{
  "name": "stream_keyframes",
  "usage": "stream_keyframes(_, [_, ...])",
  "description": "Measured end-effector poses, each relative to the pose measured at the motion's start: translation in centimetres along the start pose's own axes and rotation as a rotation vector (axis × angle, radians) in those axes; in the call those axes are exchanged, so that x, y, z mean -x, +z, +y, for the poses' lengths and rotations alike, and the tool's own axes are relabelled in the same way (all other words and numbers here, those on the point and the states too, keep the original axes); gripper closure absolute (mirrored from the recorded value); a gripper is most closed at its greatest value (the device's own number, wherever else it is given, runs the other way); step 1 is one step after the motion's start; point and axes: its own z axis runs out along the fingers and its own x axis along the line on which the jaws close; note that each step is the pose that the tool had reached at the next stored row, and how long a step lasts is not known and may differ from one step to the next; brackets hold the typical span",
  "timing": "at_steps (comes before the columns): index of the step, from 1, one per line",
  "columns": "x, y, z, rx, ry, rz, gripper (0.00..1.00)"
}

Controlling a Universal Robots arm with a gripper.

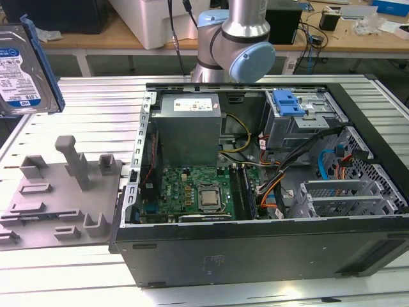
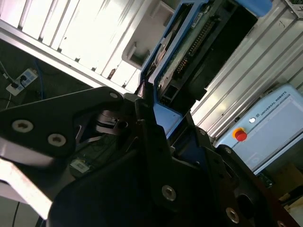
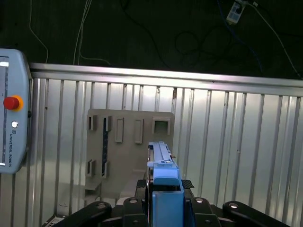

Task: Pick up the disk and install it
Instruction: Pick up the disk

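Open computer case [image 1: 255,160] on the ribbed surface [image 1: 83,102], drive cage [image 1: 307,125] at the exterior view's right. Disk [image 1: 19,67] aloft far to that view's left, over the grey fixture [image 1: 57,192]. My hand [image 3: 166,203] is clamped on its blue carrier, long axis pointing away from the hand.

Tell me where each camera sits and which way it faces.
Exterior view: off the arm, looking down into the open computer case; an arm joint shows.
First wrist view: at the wrist, looking past the gripper at the grey fixture.
Second wrist view: at the wrist, looking along the fingers at the disk.
Both wrist views share the clamped disk and fixture.
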Motion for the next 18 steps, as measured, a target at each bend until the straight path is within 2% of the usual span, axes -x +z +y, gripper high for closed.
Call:
stream_keyframes(3, [-0.15, 0.01, 0.00, 0.0001, 0.000, 0.0000, 0.63])
stream_keyframes(9, [-1.46, 0.07, -0.26, -0.0005, 0.001, -0.0075, 0.63])
stream_keyframes(18, [-1.88, 0.00, -1.05, 0.0003, 0.015, -0.0132, 0.63])
